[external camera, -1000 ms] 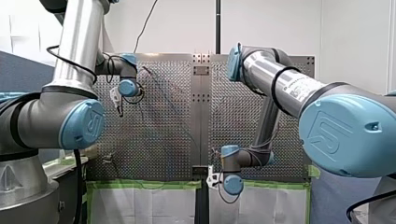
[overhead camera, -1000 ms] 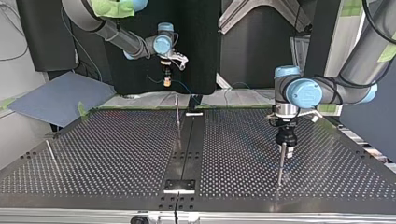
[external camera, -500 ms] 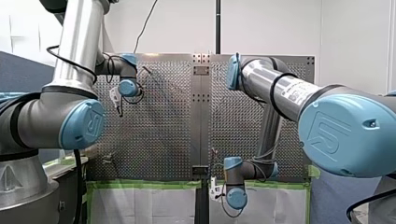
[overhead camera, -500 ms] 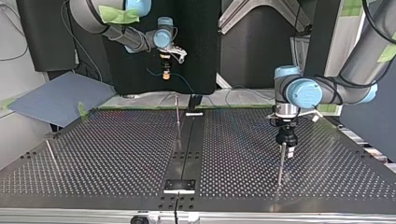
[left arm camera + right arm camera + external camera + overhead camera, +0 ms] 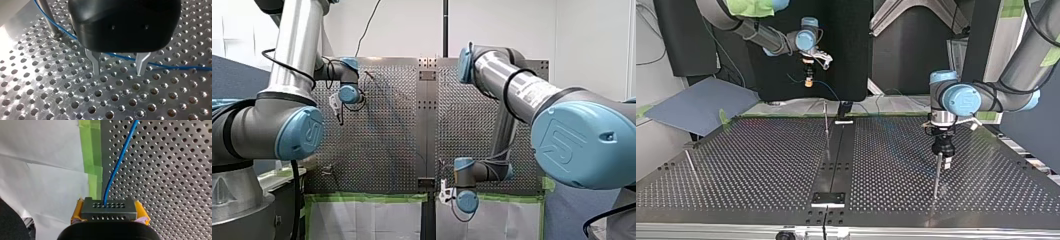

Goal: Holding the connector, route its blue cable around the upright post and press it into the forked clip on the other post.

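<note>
Past the table (image 5: 761, 160) edge, right jaws clamped on the connector (image 5: 108, 208), farther out now; left jaws apart.

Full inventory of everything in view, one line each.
table: one, silver, perforated, fills lower half of top view.
posts: three, thin metal, on table: centre, top view's left, top view's right.
connector: one, grey, between yellow pads.
cable: one, blue, from connector across table.
tape: green, along table edge.
paper: white, beyond tape.
right gripper: one, shut on connector, high beyond table's far edge.
left gripper: one, black, metal fingers open, over cable by a post.
</note>
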